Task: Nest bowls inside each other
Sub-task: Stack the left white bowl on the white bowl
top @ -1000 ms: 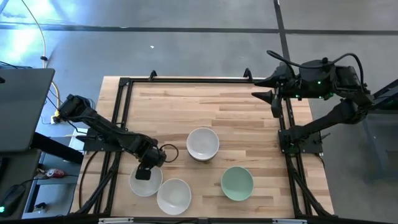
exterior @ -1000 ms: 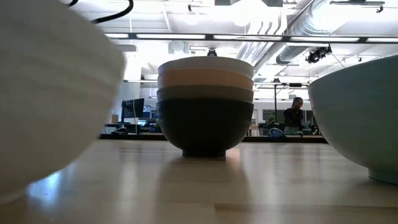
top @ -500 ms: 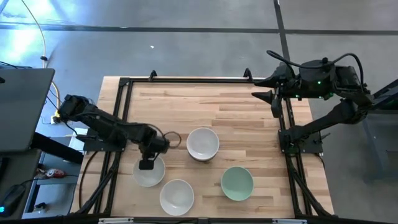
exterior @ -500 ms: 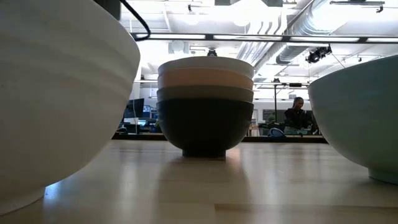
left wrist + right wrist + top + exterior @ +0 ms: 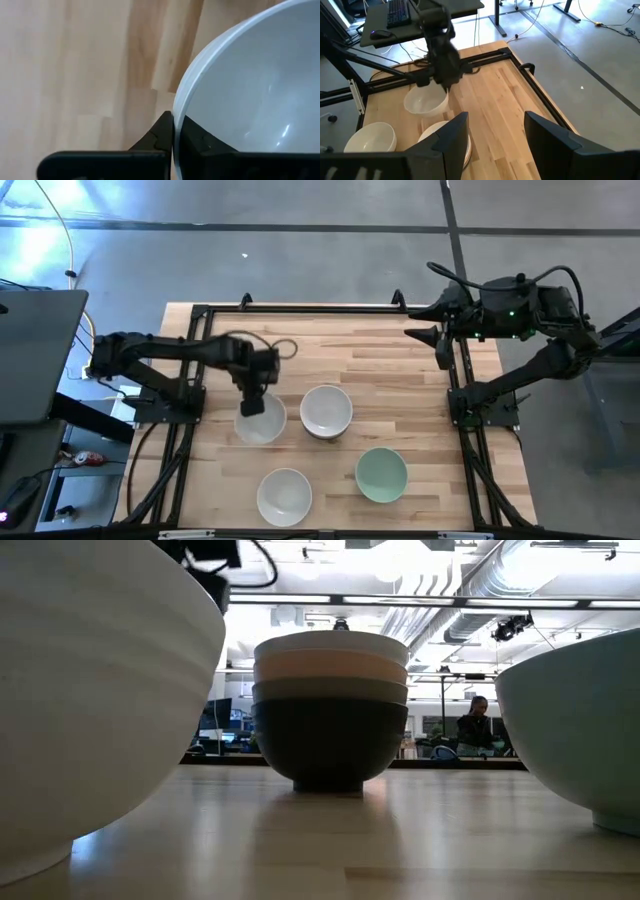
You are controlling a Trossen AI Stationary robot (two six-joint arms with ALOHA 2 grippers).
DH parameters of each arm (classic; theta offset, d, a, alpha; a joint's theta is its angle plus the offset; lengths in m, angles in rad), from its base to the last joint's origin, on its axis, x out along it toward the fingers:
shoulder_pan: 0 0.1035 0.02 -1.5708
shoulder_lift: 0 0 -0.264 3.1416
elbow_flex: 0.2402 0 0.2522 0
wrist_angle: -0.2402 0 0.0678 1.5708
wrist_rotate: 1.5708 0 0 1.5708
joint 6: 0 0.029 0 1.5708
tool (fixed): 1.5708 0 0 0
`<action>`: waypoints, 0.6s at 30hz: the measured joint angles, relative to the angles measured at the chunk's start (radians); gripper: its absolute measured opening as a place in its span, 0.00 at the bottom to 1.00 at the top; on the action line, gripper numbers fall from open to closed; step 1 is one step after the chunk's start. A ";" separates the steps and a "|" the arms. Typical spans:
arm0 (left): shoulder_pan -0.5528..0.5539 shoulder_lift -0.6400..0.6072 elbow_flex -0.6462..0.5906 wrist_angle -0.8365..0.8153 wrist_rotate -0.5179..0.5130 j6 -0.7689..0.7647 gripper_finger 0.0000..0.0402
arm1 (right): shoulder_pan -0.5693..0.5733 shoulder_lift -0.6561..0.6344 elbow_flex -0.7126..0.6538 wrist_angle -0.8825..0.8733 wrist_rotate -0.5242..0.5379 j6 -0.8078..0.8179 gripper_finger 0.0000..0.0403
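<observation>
My left gripper (image 5: 253, 402) is shut on a white bowl (image 5: 262, 422), just left of a stack of nested bowls (image 5: 326, 411) at the table's middle. The stack (image 5: 330, 710) shows white, peach, grey and black layers and stands on its black foot. Another white bowl (image 5: 284, 495) and a mint green bowl (image 5: 381, 474) rest on their bases near the front edge. My right gripper (image 5: 495, 137) waits open, raised over the table's far right corner (image 5: 425, 320). My left gripper pinches the white bowl's rim (image 5: 175, 112) at its far left side, one finger inside the bowl and one outside. The fingers (image 5: 160, 135) point steeply down from above. The bowl (image 5: 425, 102) hangs below them, mouth up and about level, apparently clear of the table.
A black frame (image 5: 200, 315) runs around the wooden table top. Bare wood lies along the far half (image 5: 340, 350). Beyond the table's left edge stand a desk with a keyboard (image 5: 400, 12) and cables.
My left gripper, shut on the white bowl's rim, has risen and swung from the near left corner toward the far edge and the stack. The bowl has been lifted off the table beside the other white bowl and now hangs just left of the stack.
</observation>
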 joint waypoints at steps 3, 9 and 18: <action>0.042 0.001 0.083 -0.046 0.000 0.033 0.00 | 0.000 0.000 0.000 0.000 0.000 0.000 0.46; 0.110 0.001 0.243 -0.167 -0.004 0.040 0.00 | 0.000 0.000 0.000 -0.001 0.000 -0.001 0.46; 0.141 0.061 0.441 -0.234 0.012 -0.064 0.00 | 0.000 0.000 0.000 -0.002 0.000 -0.007 0.46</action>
